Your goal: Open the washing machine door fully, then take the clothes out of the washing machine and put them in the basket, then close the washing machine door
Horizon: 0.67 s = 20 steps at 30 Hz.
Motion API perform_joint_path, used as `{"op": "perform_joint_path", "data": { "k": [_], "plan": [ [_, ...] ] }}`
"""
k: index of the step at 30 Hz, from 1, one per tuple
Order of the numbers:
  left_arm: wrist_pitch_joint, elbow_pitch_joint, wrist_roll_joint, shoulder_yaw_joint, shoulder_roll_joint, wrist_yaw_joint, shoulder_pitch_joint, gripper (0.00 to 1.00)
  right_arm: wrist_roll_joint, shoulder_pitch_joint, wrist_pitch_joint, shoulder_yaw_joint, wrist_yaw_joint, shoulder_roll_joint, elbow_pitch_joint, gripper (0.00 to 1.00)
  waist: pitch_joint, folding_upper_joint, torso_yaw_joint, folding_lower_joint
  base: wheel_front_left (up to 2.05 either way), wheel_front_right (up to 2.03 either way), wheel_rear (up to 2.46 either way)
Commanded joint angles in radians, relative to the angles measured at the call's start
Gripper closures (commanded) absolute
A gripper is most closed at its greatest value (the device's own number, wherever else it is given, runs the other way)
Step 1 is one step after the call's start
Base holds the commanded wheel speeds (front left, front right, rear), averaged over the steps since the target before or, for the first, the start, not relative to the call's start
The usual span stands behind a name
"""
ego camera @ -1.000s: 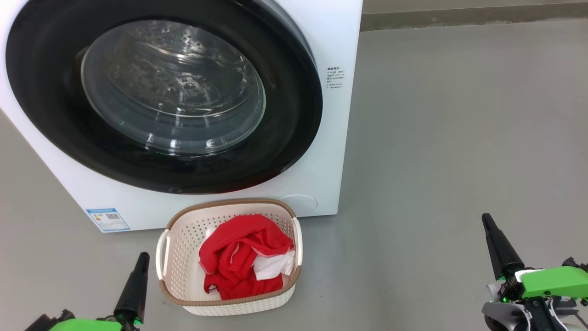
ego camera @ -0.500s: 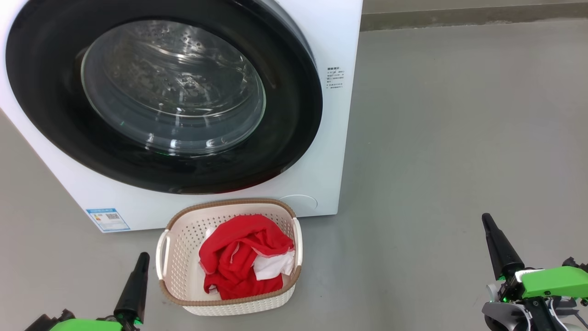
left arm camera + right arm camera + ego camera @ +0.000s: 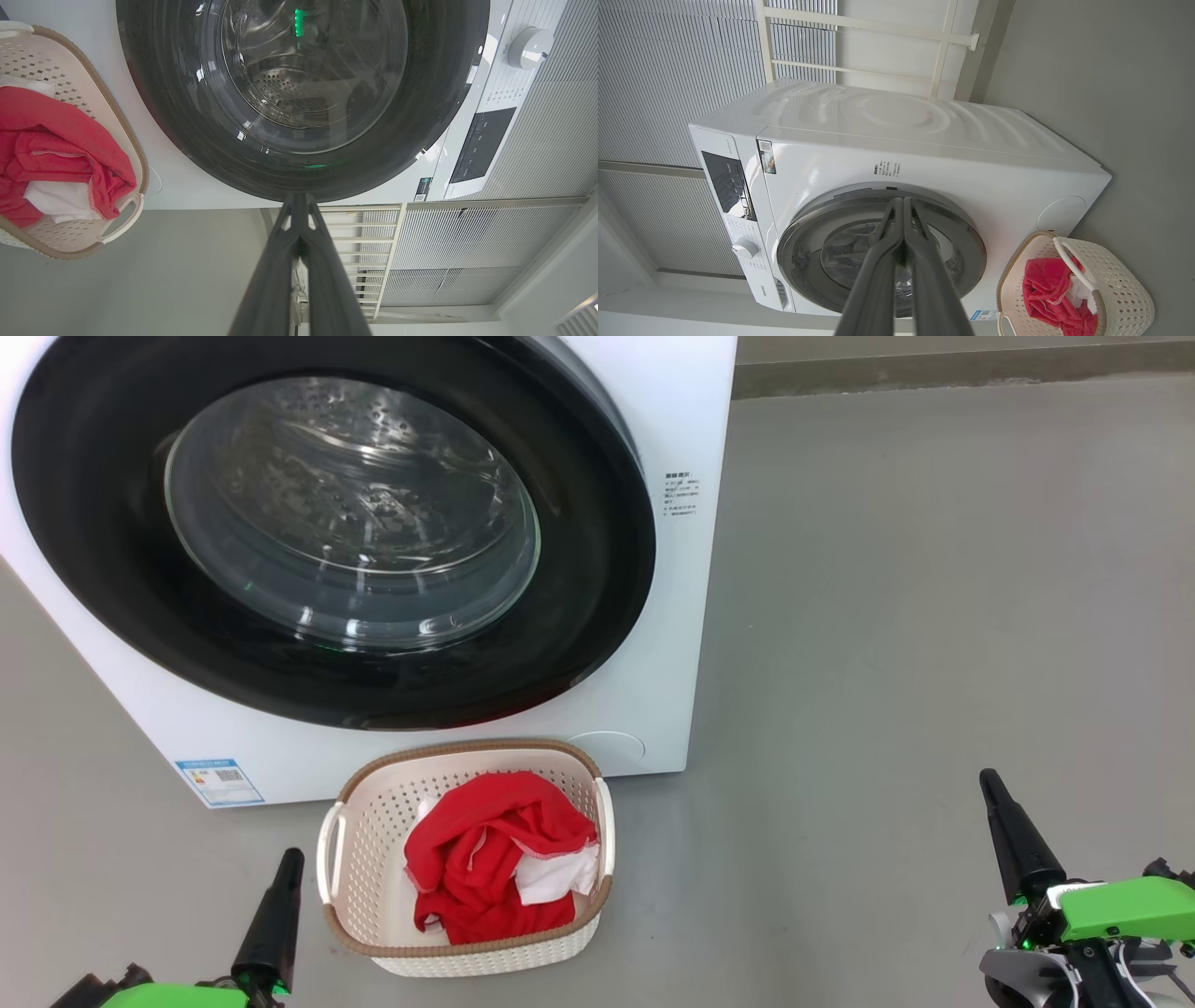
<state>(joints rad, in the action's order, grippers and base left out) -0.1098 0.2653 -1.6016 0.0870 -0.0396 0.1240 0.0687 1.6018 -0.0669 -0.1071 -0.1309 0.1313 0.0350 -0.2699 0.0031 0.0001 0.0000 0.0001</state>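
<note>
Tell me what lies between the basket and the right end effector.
Only bare grey floor separates the basket and right end effector, per head view.

Laundry corner — washing machine (image 3: 677, 644), basket (image 3: 369, 840)

Clothes (image 3: 490, 863) in basket (image 3: 369, 821), before washer (image 3: 672, 420).

Smooth grey floor (image 3: 934, 569); white ribbed wall panels (image 3: 668, 70); white railing (image 3: 878, 25) alongside.
</note>
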Motion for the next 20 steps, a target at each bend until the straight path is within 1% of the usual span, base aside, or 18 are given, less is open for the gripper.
{"op": "perform_joint_path", "data": {
  "k": [1, 20],
  "plan": [
    [-0.003, -0.020, -0.007, 0.027, -0.011, 0.007, 0.039, 1.00, 0.006, -0.041, -0.007, 0.016, -0.001, 0.015, 0.025, 1.00, 0.000, -0.0001, 0.000, 0.0000, 0.00, 0.00, 0.00],
    [-0.003, -0.020, -0.007, 0.027, -0.011, 0.007, 0.039, 1.00, 0.006, -0.041, -0.007, 0.016, -0.001, 0.015, 0.025, 1.00, 0.000, -0.0001, 0.000, -0.0001, 0.00, 0.00, 0.00]
  ]
}}
